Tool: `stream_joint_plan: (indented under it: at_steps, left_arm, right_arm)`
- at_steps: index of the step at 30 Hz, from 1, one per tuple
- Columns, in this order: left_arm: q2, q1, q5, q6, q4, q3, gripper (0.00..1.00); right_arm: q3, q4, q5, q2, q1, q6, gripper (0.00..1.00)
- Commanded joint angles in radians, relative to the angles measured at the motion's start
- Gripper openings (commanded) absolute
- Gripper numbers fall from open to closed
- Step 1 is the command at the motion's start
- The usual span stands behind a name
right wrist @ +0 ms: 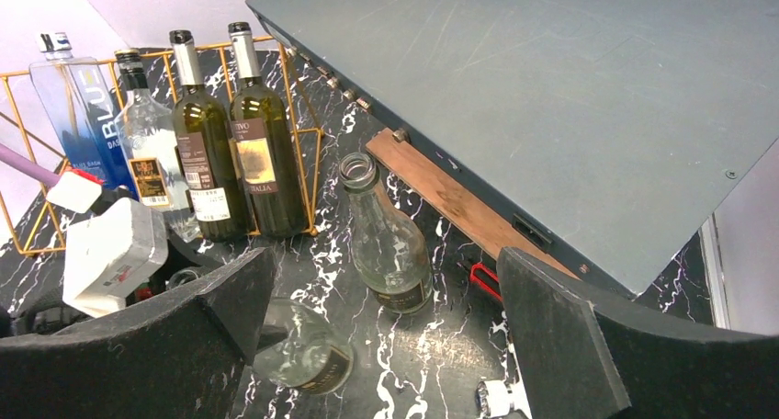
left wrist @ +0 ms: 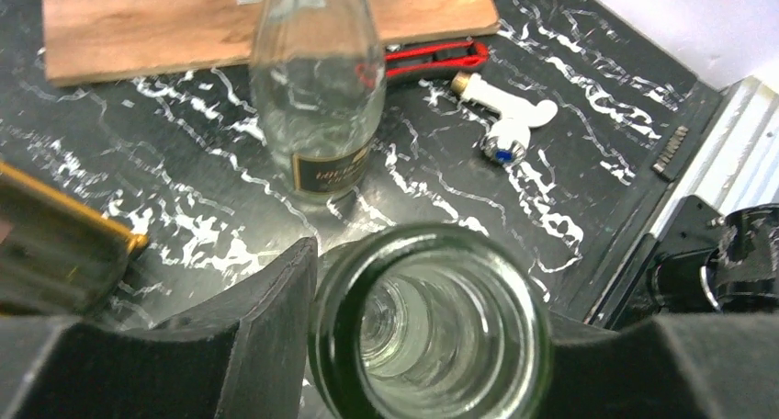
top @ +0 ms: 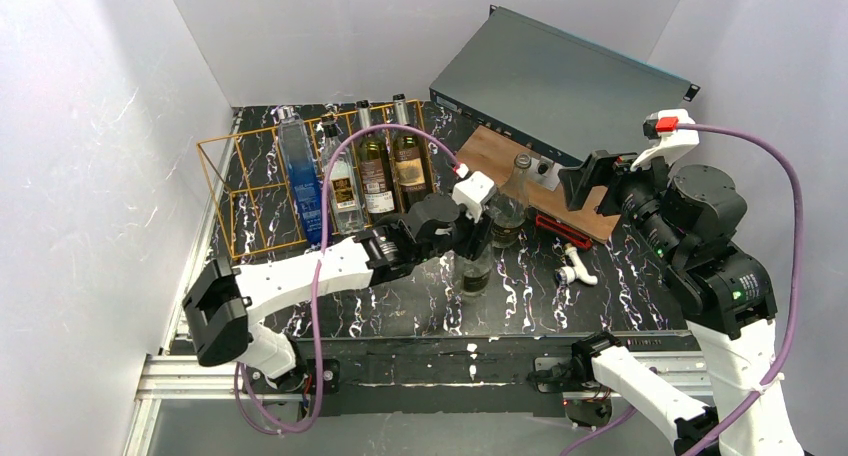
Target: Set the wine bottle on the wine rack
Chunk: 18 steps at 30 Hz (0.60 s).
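Observation:
A clear wine bottle (top: 472, 271) is held tilted over the black marbled table in front of the wine rack (top: 215, 139). My left gripper (top: 478, 238) is shut on its neck. In the left wrist view the open bottle mouth (left wrist: 432, 322) fills the space between the black fingers (left wrist: 266, 336). A second clear bottle (top: 515, 201) stands just beyond it, by the wooden board. The orange-gold wire rack (right wrist: 301, 132) holds a blue bottle (top: 300, 176), a clear one (top: 342, 181) and two dark ones (top: 375, 171). My right gripper (right wrist: 386, 345) hangs open and empty, raised at the right.
A brown wooden board (top: 500, 156) lies under a tilted grey metal case (top: 560, 81) at the back right. A red-handled tool (top: 560, 226) and a small white fitting (top: 575, 268) lie on the table to the right of the bottles. White walls enclose the table.

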Motion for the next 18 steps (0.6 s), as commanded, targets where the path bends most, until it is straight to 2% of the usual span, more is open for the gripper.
stream_joint_plan:
  at_steps: [1, 5, 10, 18]
  left_arm:
    - [-0.180, 0.017, -0.065, -0.022, 0.001, 0.021, 0.00]
    - [-0.216, 0.042, -0.102, -0.065, -0.168, 0.078, 0.00]
    - [-0.266, 0.095, -0.104, -0.095, -0.306, 0.108, 0.00]
    - [-0.348, 0.260, -0.056, -0.115, -0.534, 0.148, 0.00]
  right_arm:
    - [0.006, 0.049, -0.016, -0.004, 0.000, 0.009, 1.00]
    - [0.001, 0.050, -0.021, -0.008, -0.002, 0.013, 1.00]
    - [-0.005, 0.057, -0.023, -0.014, -0.002, 0.031, 1.00]
    - [-0.006, 0.050, -0.024, -0.017, -0.001, 0.049, 1.00]
